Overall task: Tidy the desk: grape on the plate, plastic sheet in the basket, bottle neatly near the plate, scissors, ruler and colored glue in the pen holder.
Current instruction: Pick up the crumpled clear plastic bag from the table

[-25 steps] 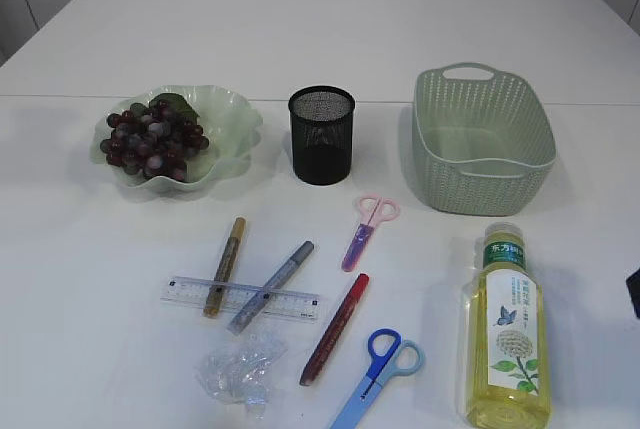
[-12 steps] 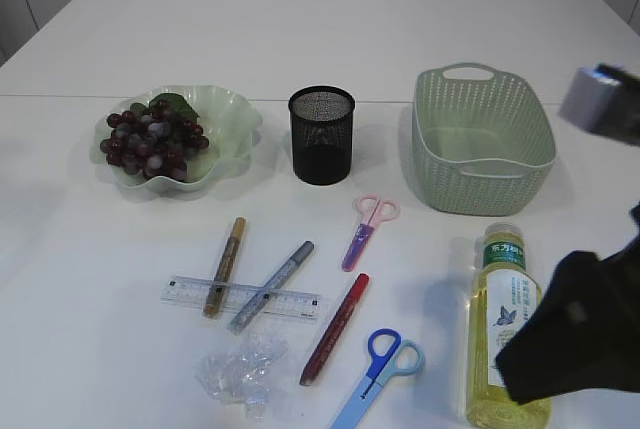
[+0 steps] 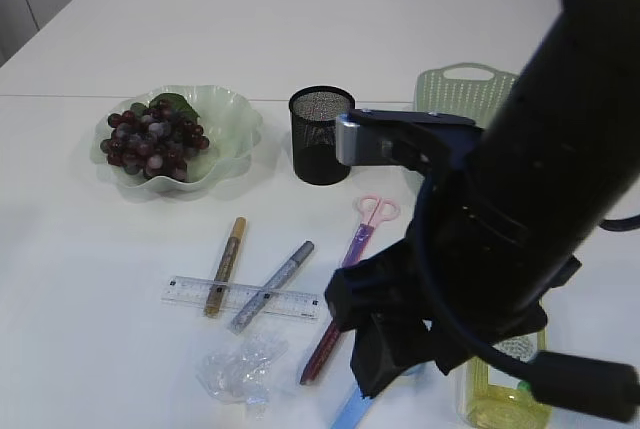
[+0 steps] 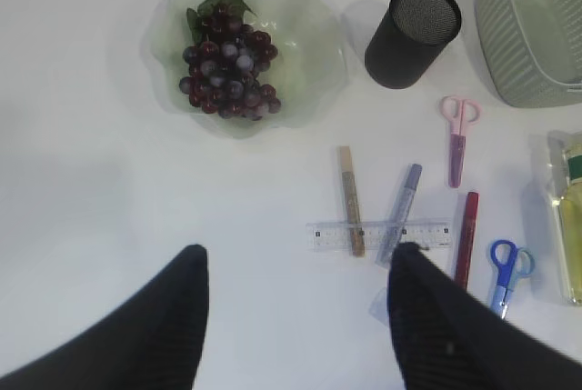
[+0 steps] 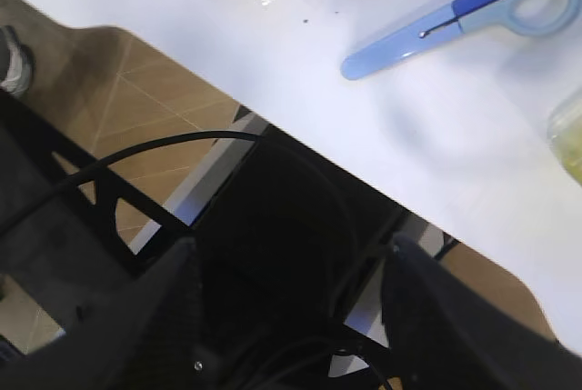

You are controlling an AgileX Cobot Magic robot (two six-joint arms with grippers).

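Observation:
The grapes (image 4: 227,67) lie on the green plate (image 4: 314,35). In front of the black pen holder (image 4: 409,35) are pink scissors (image 4: 459,135), a clear ruler (image 4: 377,235) on top of gold (image 4: 350,199) and silver (image 4: 400,213) glue pens, a red glue pen (image 4: 466,235) and blue scissors (image 5: 455,13). The crumpled plastic sheet (image 3: 235,374) sits near the front edge. At the right the bottle (image 4: 568,226) lies on its side. My left gripper (image 4: 300,258) hangs open high over the table. My right gripper (image 5: 291,254) is open and empty, past the table's front edge.
The green basket (image 4: 536,35) stands at the back right. In the exterior view my right arm (image 3: 520,199) blocks most of the basket, the bottle and the blue scissors. Below the front edge are the floor and the table frame (image 5: 100,199).
My right arm has swung in from the right edge, across the exterior view, and now covers its right half. Nothing on the table has moved.

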